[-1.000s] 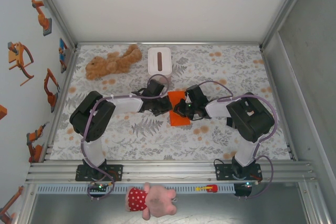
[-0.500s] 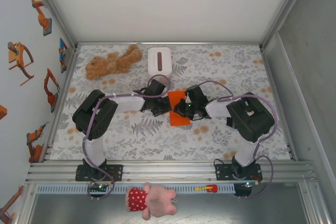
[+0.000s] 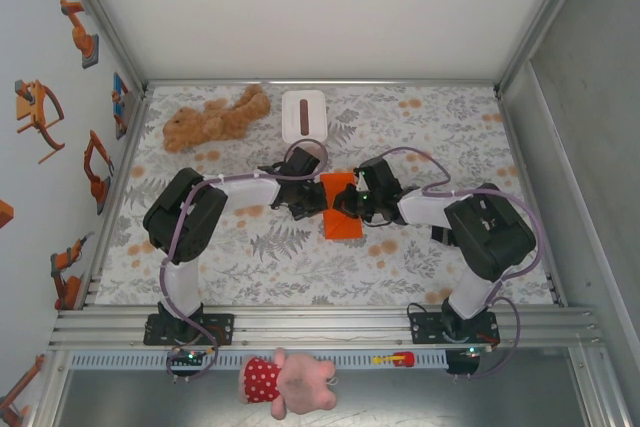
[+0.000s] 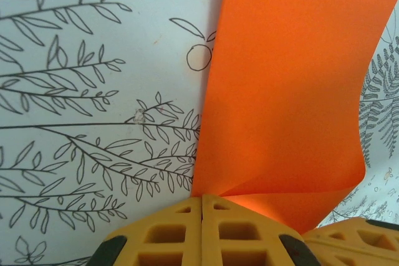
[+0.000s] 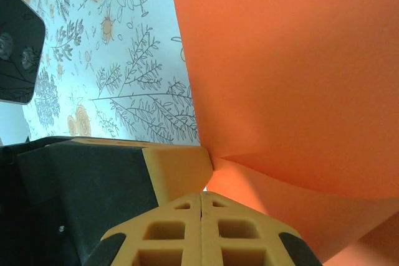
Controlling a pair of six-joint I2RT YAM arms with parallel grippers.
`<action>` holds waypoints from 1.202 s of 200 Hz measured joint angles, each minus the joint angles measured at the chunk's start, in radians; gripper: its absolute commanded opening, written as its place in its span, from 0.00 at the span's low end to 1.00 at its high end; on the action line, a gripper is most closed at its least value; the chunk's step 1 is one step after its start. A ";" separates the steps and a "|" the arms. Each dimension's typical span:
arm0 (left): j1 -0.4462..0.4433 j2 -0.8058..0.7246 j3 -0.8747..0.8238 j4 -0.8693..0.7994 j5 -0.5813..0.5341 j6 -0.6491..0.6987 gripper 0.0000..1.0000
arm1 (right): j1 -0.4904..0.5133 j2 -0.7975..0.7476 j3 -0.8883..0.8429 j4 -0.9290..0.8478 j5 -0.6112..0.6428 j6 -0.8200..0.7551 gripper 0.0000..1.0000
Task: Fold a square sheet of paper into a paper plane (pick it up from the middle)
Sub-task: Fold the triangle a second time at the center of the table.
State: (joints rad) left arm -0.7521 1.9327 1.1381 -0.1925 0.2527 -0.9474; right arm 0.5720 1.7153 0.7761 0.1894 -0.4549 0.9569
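Orange square sheet of paper (image 3: 341, 211) on tabletop (image 3: 450, 127), just bases-side of white tissue box (image 3: 303, 116); teddy bear (image 3: 215, 117) left of box. Left tool (image 4: 201, 207) and right tool (image 5: 201, 200) shut close together at left sheet edge, plain in wrist views; from above, wrists overlap sheet sides.

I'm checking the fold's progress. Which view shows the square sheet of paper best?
Top external: the square sheet of paper shows most of its outline, partly covered. The wrist views give close, curled parts at the shut left gripper and right gripper.

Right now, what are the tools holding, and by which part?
Both hold the orange sheet of paper: the left tool pinches its left edge, the right tool near the same edge.
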 measured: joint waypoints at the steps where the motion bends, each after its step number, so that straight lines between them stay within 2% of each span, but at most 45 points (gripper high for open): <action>1: 0.000 0.000 0.000 0.000 0.000 0.001 0.05 | -0.001 0.000 0.000 0.000 0.000 -0.001 0.00; 72: 0.000 0.013 0.032 -0.044 -0.002 0.029 0.05 | -0.032 0.021 -0.052 0.002 0.016 -0.015 0.00; 115: 0.002 0.019 0.052 -0.069 -0.003 0.051 0.05 | -0.039 0.023 -0.100 0.094 0.011 -0.003 0.00; 164: 0.012 -0.009 0.068 -0.106 -0.024 0.081 0.14 | -0.041 0.023 -0.122 0.144 0.013 0.039 0.00; 205: -0.011 -0.145 -0.008 -0.037 0.008 0.060 0.16 | -0.041 0.024 -0.121 0.145 0.019 0.085 0.00; 240: -0.049 -0.146 -0.063 0.022 0.060 0.030 0.16 | -0.042 0.031 -0.113 0.141 0.018 0.118 0.00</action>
State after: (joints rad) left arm -0.8013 1.7870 1.0756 -0.1703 0.3126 -0.9173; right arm 0.5304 1.7466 0.6632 0.3305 -0.4370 1.0748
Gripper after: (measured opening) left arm 0.163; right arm 0.049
